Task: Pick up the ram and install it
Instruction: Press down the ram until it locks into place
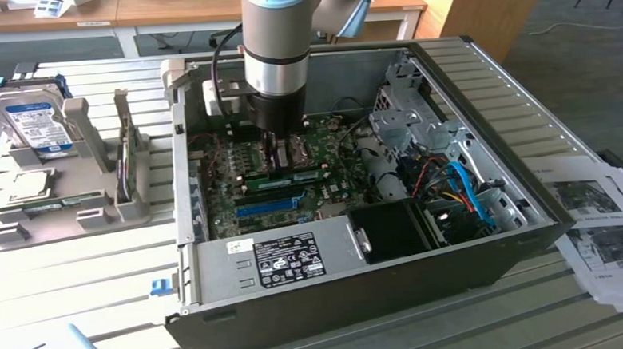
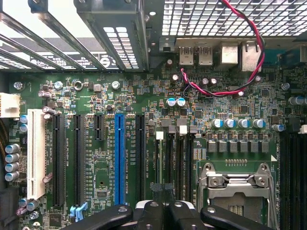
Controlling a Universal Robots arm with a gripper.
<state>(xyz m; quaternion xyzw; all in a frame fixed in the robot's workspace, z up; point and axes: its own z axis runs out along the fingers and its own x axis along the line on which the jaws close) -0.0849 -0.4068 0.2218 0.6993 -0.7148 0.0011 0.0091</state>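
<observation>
The black pincer (image 2: pixel 160 213) is reaching down into the open grey computer case (image 1: pixel 507 236), hovering over the green motherboard (image 2: pixel 144 96). Its fingers are sitting close together around the thin green ram stick (image 2: pixel 161 187), pressing it edge-on among the black memory slots (image 2: pixel 178 163).

Wooden desks (image 1: pixel 89 14); grey carpet (image 1: pixel 594 72)

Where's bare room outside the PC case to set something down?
Free: slatted table between the grey parts fixture and the case, and the strip along the case's right side, behind the printed sheets. Crowded: the fixture holds a hard drive and a ram stick; inside the case the arm hangs over the motherboard, cables alongside.
</observation>
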